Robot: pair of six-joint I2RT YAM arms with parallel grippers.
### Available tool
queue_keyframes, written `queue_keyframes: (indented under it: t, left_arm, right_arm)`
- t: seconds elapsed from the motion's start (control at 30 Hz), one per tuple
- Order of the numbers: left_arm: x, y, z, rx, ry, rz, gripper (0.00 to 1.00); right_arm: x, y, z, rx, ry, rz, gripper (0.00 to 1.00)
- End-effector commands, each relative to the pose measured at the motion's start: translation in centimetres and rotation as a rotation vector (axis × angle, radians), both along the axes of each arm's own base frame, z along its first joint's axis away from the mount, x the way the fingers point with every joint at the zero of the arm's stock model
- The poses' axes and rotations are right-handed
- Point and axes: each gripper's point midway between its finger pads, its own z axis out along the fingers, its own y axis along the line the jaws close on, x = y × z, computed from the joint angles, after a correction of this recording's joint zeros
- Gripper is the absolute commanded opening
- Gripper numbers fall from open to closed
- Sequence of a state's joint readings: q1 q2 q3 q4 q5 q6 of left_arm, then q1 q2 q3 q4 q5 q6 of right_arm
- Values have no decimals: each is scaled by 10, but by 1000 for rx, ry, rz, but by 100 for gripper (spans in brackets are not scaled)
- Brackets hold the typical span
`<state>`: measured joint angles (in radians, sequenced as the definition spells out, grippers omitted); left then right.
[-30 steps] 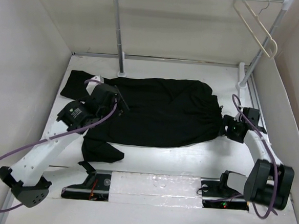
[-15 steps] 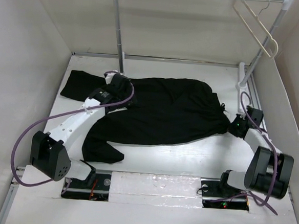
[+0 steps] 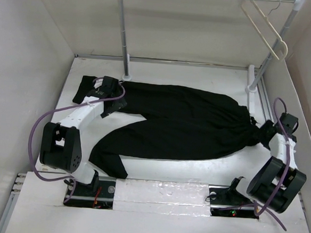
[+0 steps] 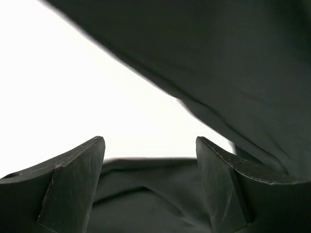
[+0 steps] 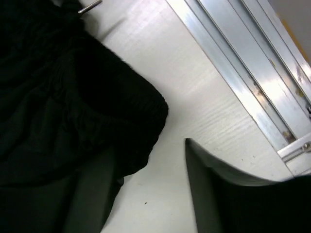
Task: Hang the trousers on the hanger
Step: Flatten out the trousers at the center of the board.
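Note:
The black trousers (image 3: 181,123) lie stretched across the table, their bunched waistband (image 5: 121,107) at the right. The cream hanger (image 3: 263,25) hangs from the rack rail at the top right, away from both arms. My left gripper (image 4: 150,145) is open over the trouser leg at the far left (image 3: 110,94), with black cloth lying under and between its fingers but not pinched. My right gripper (image 5: 146,184) is low at the waistband end (image 3: 260,132). Its jaws stand apart with bare table between them, and the cloth rests against the left finger (image 5: 92,194).
White rack poles rise at the back left (image 3: 124,34) and back right (image 3: 272,50). An aluminium rail (image 5: 243,87) runs along the table's right edge, close to my right gripper. White walls close in on both sides.
The trousers have been pulled to the right and stretched out. My right gripper closed at the waistband, moved right, and now stands parted. My left arm swung toward the far left leg end.

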<state>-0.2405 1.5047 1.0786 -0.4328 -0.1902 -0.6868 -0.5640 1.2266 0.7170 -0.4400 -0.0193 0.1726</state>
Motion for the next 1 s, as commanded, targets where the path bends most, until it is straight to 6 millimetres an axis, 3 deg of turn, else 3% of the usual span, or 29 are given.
queue_keyframes:
  t: [0.0, 0.07, 0.1, 0.2, 0.23, 0.3, 0.33, 0.47, 0.5, 0.6, 0.83, 0.97]
  left_arm:
    - [-8, 31, -5, 51, 24, 70, 72]
    - [-8, 48, 1, 98, 8, 127, 74]
    - [-7, 60, 3, 90, 4, 181, 74]
    - [-15, 78, -7, -32, 39, 278, 74]
    - [-26, 69, -15, -117, 68, 277, 72]
    - [-41, 69, -16, -141, 90, 287, 72]
    - [-49, 70, -15, -133, 99, 288, 72]
    - [-112, 56, -34, -155, 251, 295, 72]
    - [-129, 51, -39, -159, 302, 301, 72]
    - [-148, 37, -38, -257, 299, 338, 72]
    - [-149, 72, -28, -110, 216, 485, 67]
    - [-143, 66, -48, -118, 287, 495, 65]
  right_arm:
    - [37, -5, 46, 7, -115, 80, 72]
    - [58, 16, 66, 40, -177, 165, 82]
    - [80, 42, 91, 15, -234, 262, 82]
    - [92, 85, 131, -49, -314, 386, 82]
    - [92, 115, 140, -41, -351, 486, 81]
    - [87, 141, 145, -28, -377, 590, 76]
    - [81, 162, 137, -15, -375, 676, 74]
    - [58, 203, 129, -3, -389, 824, 72]
    - [56, 209, 129, -7, -394, 851, 72]
    - [49, 233, 127, -9, -374, 972, 72]
    - [38, 256, 126, 0, -388, 1115, 72]
    - [34, 258, 137, -14, -406, 1134, 73]
